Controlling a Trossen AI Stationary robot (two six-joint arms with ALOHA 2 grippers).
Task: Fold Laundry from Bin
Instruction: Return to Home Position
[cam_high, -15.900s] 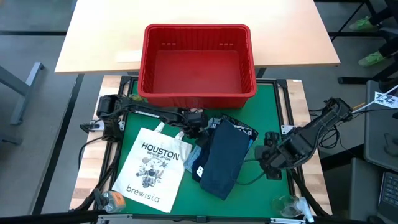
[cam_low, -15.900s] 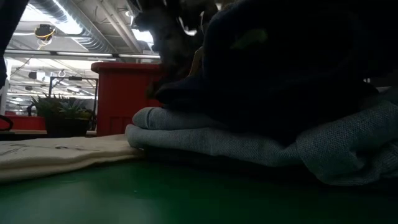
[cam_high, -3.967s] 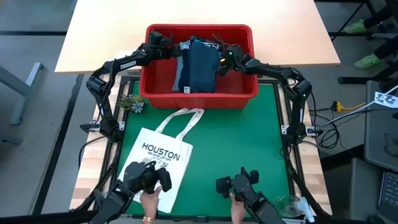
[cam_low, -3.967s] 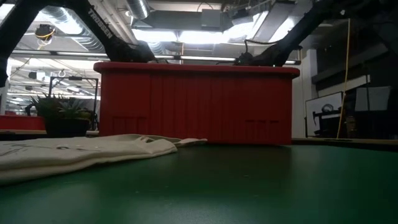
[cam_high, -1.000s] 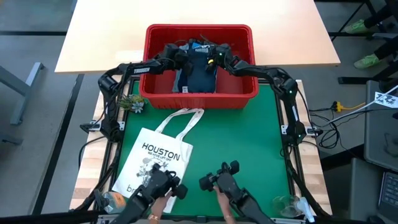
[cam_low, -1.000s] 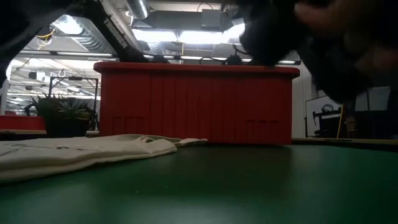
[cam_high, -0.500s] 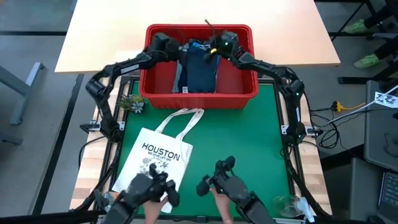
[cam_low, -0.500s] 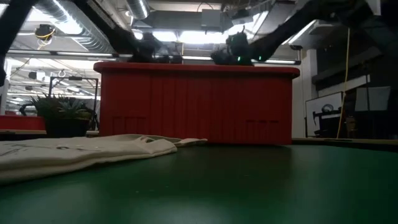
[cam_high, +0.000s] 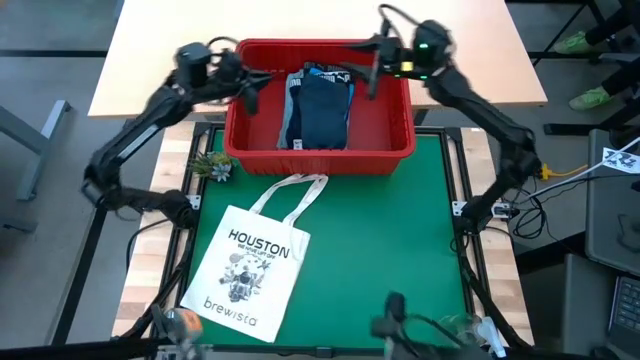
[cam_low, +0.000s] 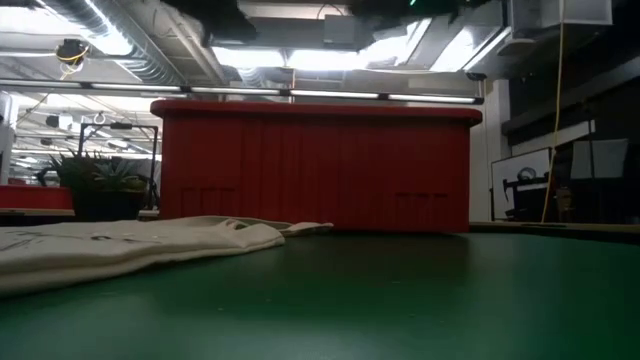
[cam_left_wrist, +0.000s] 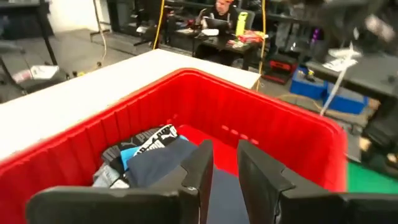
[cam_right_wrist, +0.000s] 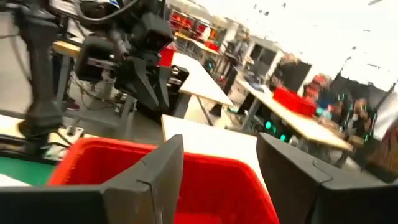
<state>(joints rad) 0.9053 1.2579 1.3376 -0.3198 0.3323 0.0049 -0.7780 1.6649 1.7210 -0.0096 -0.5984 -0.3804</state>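
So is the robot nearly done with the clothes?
Nearly. Done: the folded navy and blue clothes stack lies inside the red slotted plastic basket. In hand: nothing; the left pincer and right pincer hover open above it. Left: probably just pulling both arms back.

Bin (cam_high: 318, 152) at far edge of surface (cam_high: 400, 235), centred, reaching onto second surface (cam_high: 160, 60) behind. Laundry (cam_high: 320, 110) stacked inside bin, mid-floor. Tote bag (cam_high: 245, 262) flat on surface, near-left, handles close to bin's front wall. Small plant (cam_high: 213, 166) just off bin's near-left corner. Left gripper (cam_high: 247, 90) above bin's left rim, far end. Right gripper (cam_high: 372, 65) above bin's far-right part.
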